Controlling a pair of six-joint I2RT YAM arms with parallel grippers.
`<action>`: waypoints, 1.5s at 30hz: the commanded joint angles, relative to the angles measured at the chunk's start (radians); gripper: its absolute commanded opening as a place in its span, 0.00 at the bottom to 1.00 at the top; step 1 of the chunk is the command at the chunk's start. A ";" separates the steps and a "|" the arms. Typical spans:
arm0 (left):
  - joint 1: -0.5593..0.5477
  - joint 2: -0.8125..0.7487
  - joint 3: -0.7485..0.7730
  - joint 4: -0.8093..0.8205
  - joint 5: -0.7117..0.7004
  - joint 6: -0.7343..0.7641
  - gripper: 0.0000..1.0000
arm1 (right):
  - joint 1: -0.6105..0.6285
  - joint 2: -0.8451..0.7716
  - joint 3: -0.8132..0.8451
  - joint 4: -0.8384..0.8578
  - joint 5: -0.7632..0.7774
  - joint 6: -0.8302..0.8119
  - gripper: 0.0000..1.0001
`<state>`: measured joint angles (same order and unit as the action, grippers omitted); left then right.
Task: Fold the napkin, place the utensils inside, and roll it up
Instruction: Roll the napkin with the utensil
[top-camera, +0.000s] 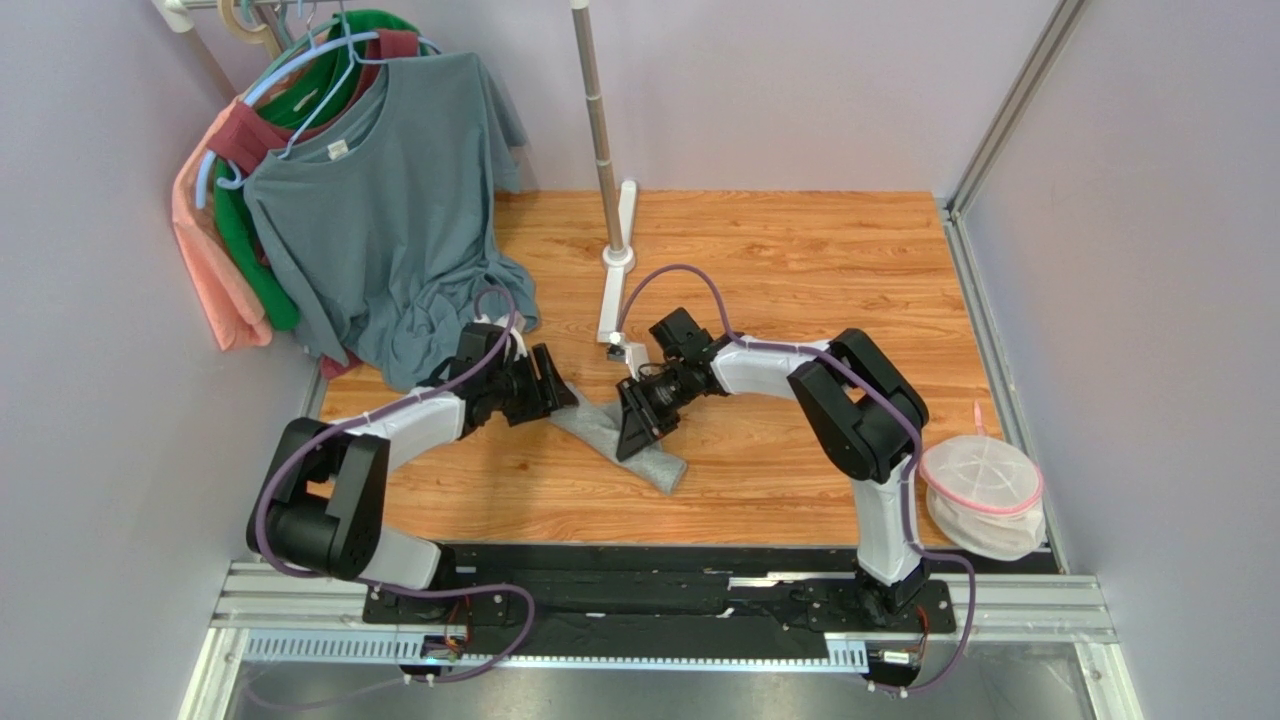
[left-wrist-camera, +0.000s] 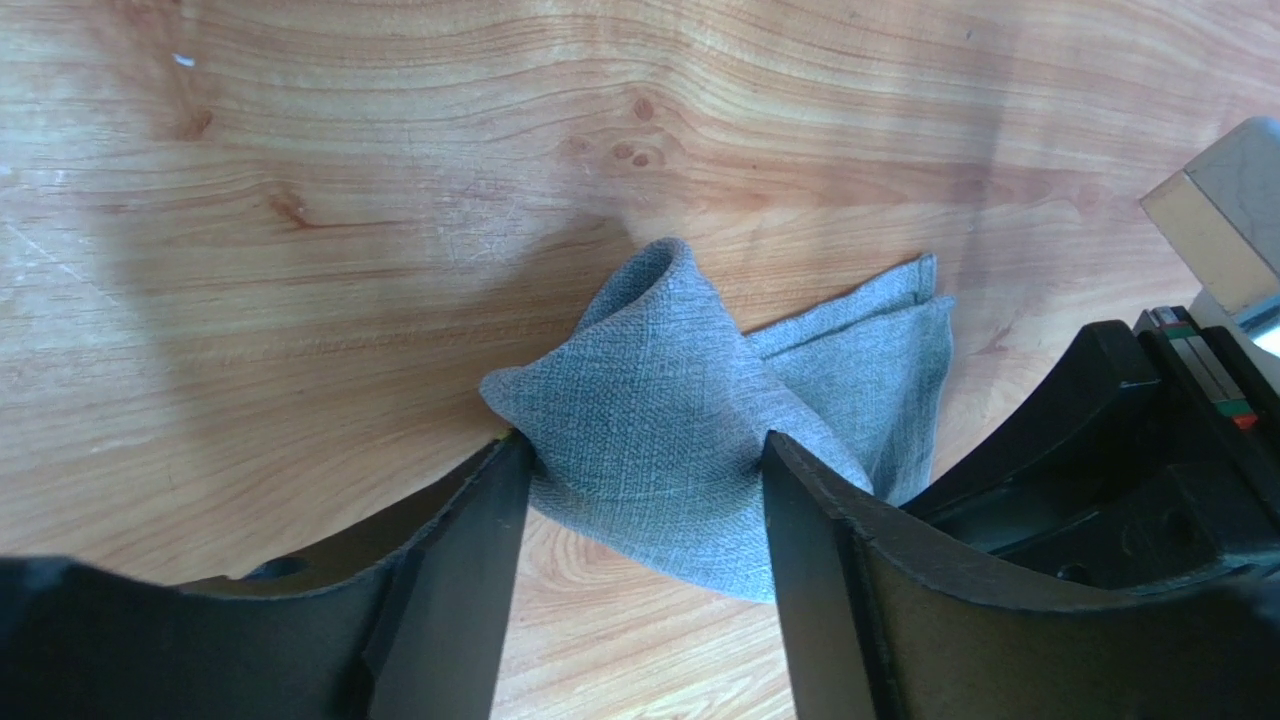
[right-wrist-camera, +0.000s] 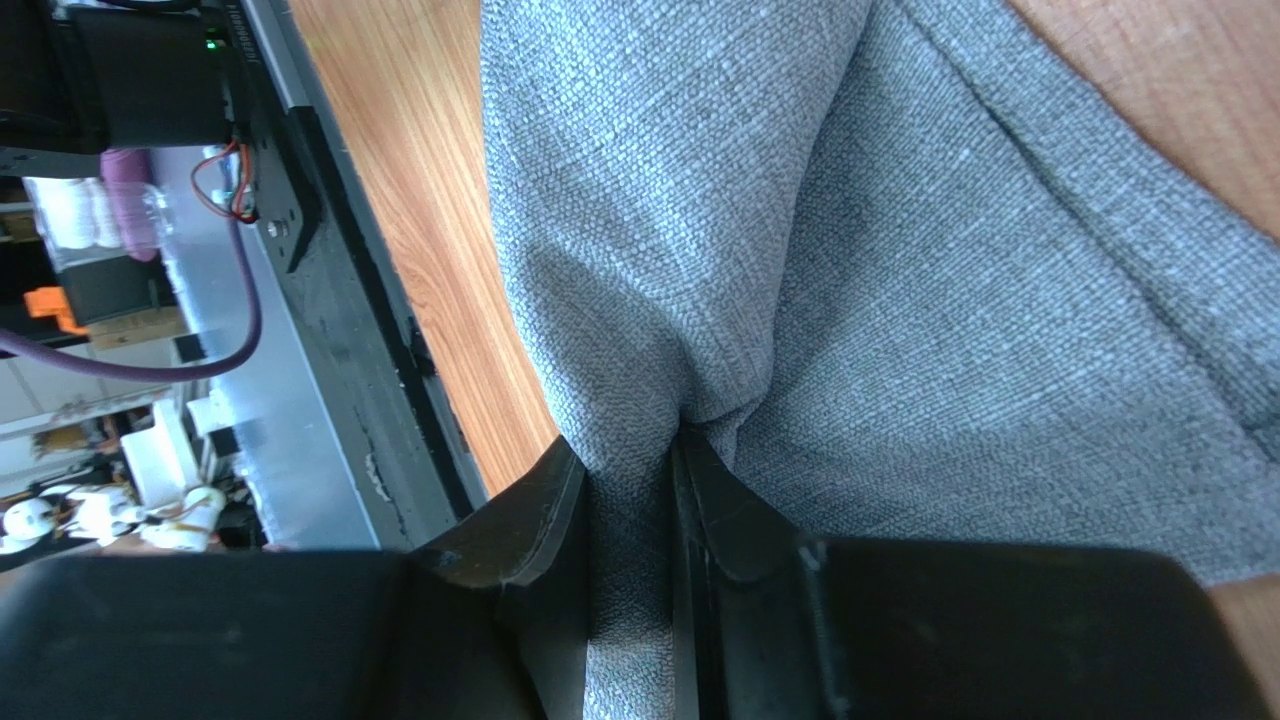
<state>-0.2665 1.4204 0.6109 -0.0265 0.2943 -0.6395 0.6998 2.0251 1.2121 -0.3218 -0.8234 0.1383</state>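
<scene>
The grey napkin (top-camera: 655, 462) lies bunched on the wooden table between my two grippers. In the left wrist view the napkin (left-wrist-camera: 676, 390) rises in a peaked fold, and my left gripper (left-wrist-camera: 643, 450) is open with its fingertips either side of that fold. My left gripper (top-camera: 564, 398) sits at the cloth's left end. My right gripper (right-wrist-camera: 631, 458) is shut on a pinched fold of the napkin (right-wrist-camera: 902, 270). In the top view the right gripper (top-camera: 634, 435) is over the cloth's middle. The fork is hidden or out of view.
A blue-grey T-shirt (top-camera: 383, 195) and other clothes hang at the back left, draping onto the table. A metal rack pole (top-camera: 598, 135) and its white base (top-camera: 616, 278) stand behind the grippers. A pink-rimmed mesh basket (top-camera: 984, 488) sits at the right edge.
</scene>
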 joint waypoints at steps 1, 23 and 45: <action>0.003 0.026 -0.002 0.071 0.039 -0.012 0.63 | 0.009 0.064 -0.014 -0.074 0.035 -0.013 0.13; 0.003 0.141 0.104 -0.078 0.063 0.049 0.00 | 0.127 -0.279 0.132 -0.221 0.614 -0.124 0.57; 0.003 0.153 0.125 -0.098 0.078 0.047 0.00 | 0.329 -0.224 0.003 0.000 0.888 -0.186 0.54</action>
<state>-0.2657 1.5600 0.7155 -0.0795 0.3763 -0.6182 1.0172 1.8282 1.2285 -0.3923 0.0200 -0.0212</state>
